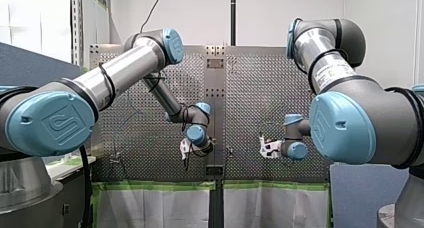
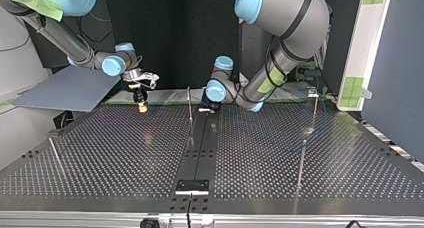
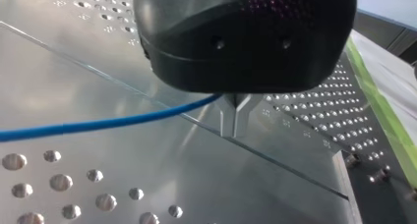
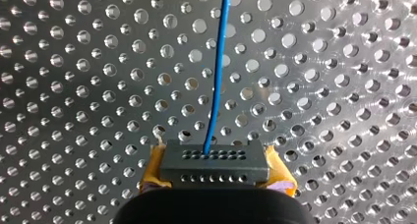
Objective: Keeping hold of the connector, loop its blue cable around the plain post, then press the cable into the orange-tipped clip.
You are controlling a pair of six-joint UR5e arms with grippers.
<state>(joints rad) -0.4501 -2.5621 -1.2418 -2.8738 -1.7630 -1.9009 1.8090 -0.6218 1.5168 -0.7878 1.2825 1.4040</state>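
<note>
In the right wrist view a black connector [image 4: 214, 162] sits between my right gripper's [image 4: 216, 177] yellow pads [image 4: 151, 172], which are shut on it. Its blue cable [image 4: 219, 62] runs straight ahead over the perforated plate. In the left wrist view the blue cable [image 3: 108, 122] leads into the notch of my left gripper's [image 3: 235, 120] metal fingers, which are shut on it just above the plate. In the top view my right gripper [image 2: 142, 100] hangs at the far left and my left gripper [image 2: 207, 106] near the middle, beside a thin upright post [image 2: 190, 108]. I see no orange tip.
Another thin post with a small clip on top [image 2: 314, 100] stands at the top view's far right. Two slanted rods [image 2: 300, 163] [image 2: 55, 153] rise from the plate [image 2: 125, 158] nearer that camera. Green tape [image 3: 388, 116] lines the plate's far edge.
</note>
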